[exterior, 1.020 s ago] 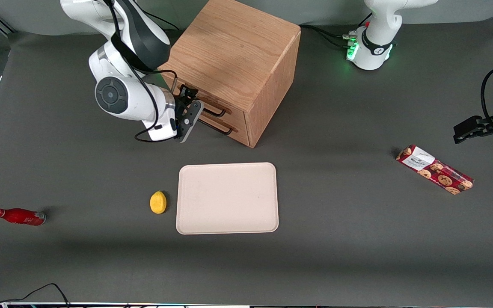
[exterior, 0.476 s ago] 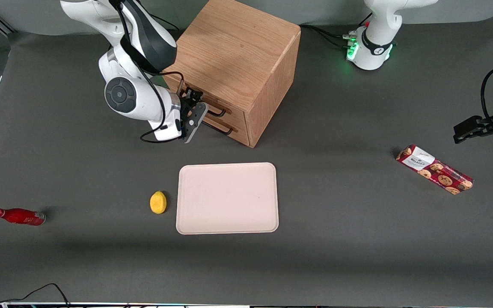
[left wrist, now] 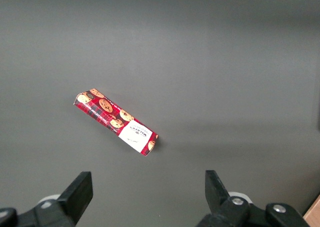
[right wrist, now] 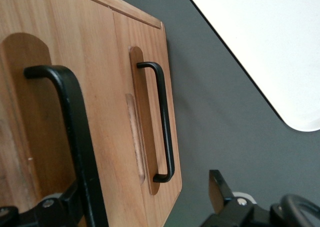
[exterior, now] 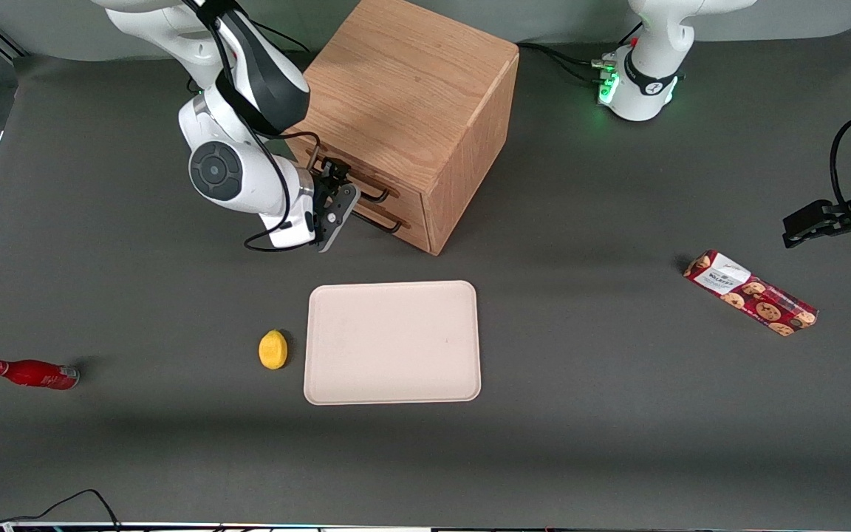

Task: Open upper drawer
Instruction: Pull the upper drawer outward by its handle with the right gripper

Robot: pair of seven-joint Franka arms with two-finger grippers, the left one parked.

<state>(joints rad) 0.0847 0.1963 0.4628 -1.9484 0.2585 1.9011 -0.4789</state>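
While the drawer fronts are sitting flush with one another, the gripper is hovering in front of the wooden cabinet, in the upper part of the front view toward the working arm's end of the table. Its fingers are standing wide apart and are gripping nothing. In the right wrist view, the gripper is reaching around the thin black bar handle of the upper drawer. That bar is passing between the two fingers, close beside one of them and well apart from its partner; whether it is touching the near finger I cannot tell.

The upper drawer is sitting shut just under the cabinet's top. The lower drawer is sitting directly beneath it, and its own black handle is lying clear of the gripper.

Nearer the front camera than the cabinet, a pale rectangular tray is lying flat at the centre of the frame. A yellow lemon is resting just beside the tray, toward the working arm's end. A red bottle is lying on its side at that end of the table, well apart from the lemon. A red cookie packet is lying toward the parked arm's end; in the left wrist view the cookie packet is showing at a slant on the bare grey surface.
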